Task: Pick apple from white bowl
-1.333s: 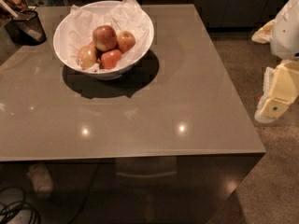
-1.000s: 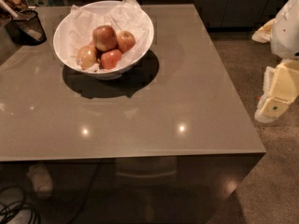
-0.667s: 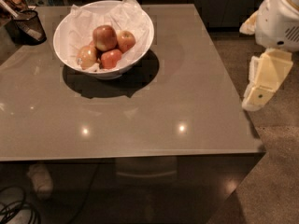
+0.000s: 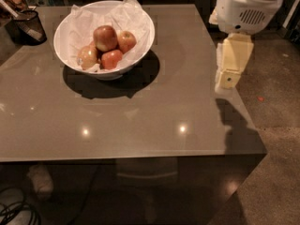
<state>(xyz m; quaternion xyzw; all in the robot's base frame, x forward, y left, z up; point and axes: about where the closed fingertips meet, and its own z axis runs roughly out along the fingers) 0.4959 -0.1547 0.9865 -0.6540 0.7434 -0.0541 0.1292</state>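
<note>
The white bowl (image 4: pixel 140 20), lined with crumpled white paper, stands at the far left of the grey table (image 4: pixel 140 116). The apple (image 4: pixel 105 37), large and deep red-brown, lies on top of the pile in the bowl. A pale yellowish apple (image 4: pixel 87 56) and two smaller orange-red apples (image 4: pixel 125 40) lie around it. My gripper (image 4: pixel 225 82), cream-coloured, hangs from the white arm (image 4: pixel 248 6) above the table's right edge. It is far to the right of the bowl and holds nothing that I can see.
A small dark mesh cup (image 4: pixel 29 27) with utensils stands at the far left, beyond the bowl. Speckled floor (image 4: pixel 276 125) lies right of the table. Cables (image 4: pixel 16 210) lie on the floor at the lower left.
The arm has moved left and further into view, from beside the table's right side to above its right edge. The bowl and apples have not moved.
</note>
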